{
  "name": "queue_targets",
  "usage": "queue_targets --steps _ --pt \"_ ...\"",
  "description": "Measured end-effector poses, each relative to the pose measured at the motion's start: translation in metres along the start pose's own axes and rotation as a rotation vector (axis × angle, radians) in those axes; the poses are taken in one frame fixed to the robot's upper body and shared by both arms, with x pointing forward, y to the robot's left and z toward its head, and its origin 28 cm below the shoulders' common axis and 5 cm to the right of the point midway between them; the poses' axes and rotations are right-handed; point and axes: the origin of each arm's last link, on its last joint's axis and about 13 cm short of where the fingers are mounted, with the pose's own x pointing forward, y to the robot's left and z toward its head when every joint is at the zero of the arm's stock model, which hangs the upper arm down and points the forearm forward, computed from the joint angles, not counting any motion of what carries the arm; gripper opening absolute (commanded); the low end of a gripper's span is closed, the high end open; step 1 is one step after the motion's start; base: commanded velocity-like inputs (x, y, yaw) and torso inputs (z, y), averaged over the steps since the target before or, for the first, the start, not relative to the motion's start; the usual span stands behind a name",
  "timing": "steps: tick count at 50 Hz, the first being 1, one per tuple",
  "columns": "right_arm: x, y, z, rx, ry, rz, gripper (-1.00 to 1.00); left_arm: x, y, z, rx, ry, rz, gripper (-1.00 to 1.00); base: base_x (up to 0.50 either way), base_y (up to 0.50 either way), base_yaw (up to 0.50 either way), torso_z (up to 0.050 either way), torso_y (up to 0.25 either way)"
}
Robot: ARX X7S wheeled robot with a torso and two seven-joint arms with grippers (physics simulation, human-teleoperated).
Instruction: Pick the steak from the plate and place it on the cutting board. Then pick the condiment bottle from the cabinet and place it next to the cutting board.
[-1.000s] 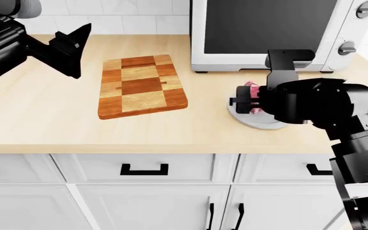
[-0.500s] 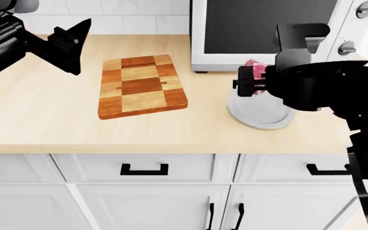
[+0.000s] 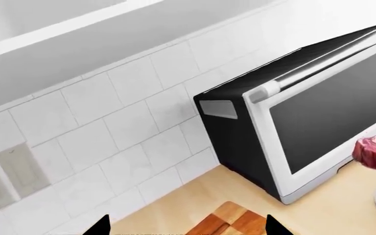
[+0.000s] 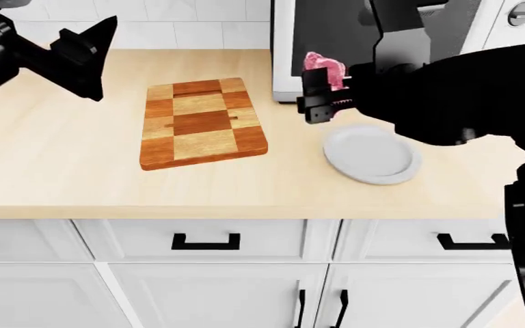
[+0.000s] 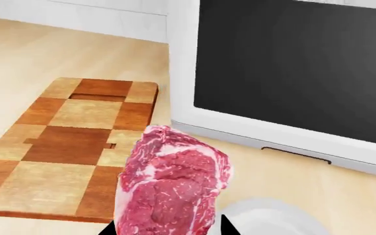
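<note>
Right fingers [image 4: 316,102] stay clamped on the steak [image 4: 324,68], which has come up off the plate [image 4: 372,156] and now rides clear above and beside it, partway toward the board [image 4: 202,121]. Lift done; carry and lowering remain. Left gripper [image 4: 85,55] hangs off the board's far side, jaw state unclear.

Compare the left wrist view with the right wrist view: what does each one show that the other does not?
Only the left wrist view shows the tiled wall and the oven's dark side. Only the right wrist view shows nearly the whole cutting board. Both show the steak, raised off the plate in the right claw, and the oven door.
</note>
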Motion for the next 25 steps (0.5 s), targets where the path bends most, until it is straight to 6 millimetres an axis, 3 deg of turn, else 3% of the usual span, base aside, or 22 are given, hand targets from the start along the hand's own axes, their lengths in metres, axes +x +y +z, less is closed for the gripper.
queue_targets --steps 9,25 --pt "0.007 0.025 0.008 -0.065 -0.007 0.150 -1.00 -0.010 0.005 0.003 0.003 0.002 0.041 1.00 0.00 0.00 0.00 0.000 0.000" --pt "0.037 0.069 0.022 -0.138 -0.011 0.349 -1.00 -0.030 0.013 0.004 0.004 0.010 0.112 1.00 0.00 0.00 0.00 0.000 0.001"
